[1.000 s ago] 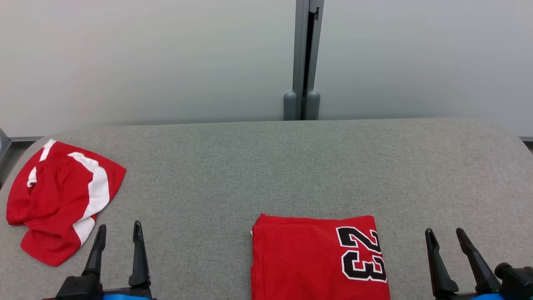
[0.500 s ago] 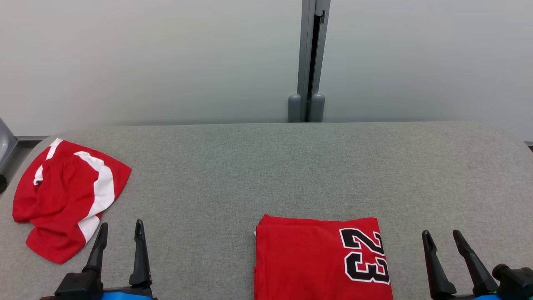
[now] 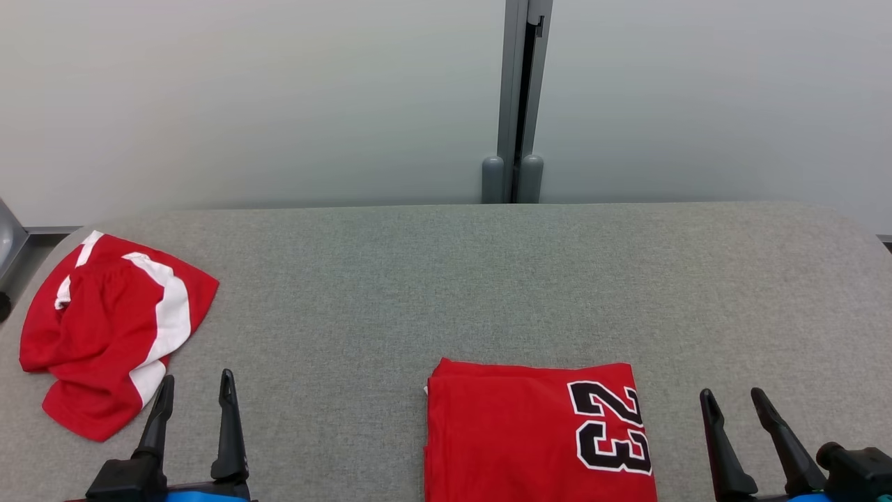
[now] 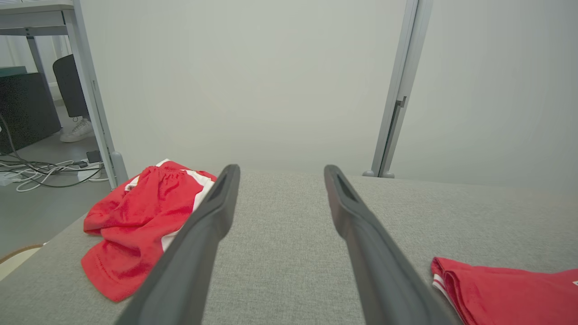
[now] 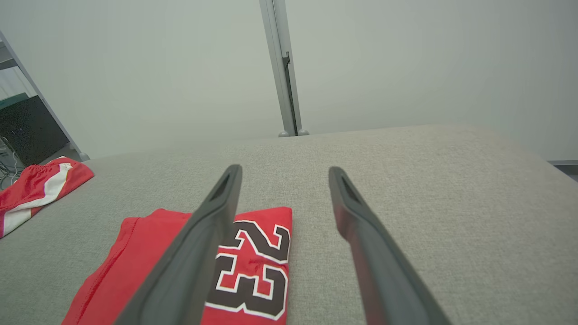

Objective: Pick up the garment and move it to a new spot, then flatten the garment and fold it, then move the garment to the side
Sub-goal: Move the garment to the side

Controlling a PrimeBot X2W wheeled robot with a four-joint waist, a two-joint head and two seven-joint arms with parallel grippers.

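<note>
Lower frame: my left hand [image 3: 196, 380] and right hand [image 3: 730, 394] rest spread, empty; the crumpled shorts [image 3: 104, 328], at frame left on the worktop [image 3: 488, 279], look light and limp, so I'd pinch the waistband.

Crumpled red-white shorts [image 3: 104, 328] at left, folded red jersey [image 3: 509, 432]

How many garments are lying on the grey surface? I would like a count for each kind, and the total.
Folded red jersey with the number 23: 1
Crumpled red and white shorts: 1
Total: 2
</note>
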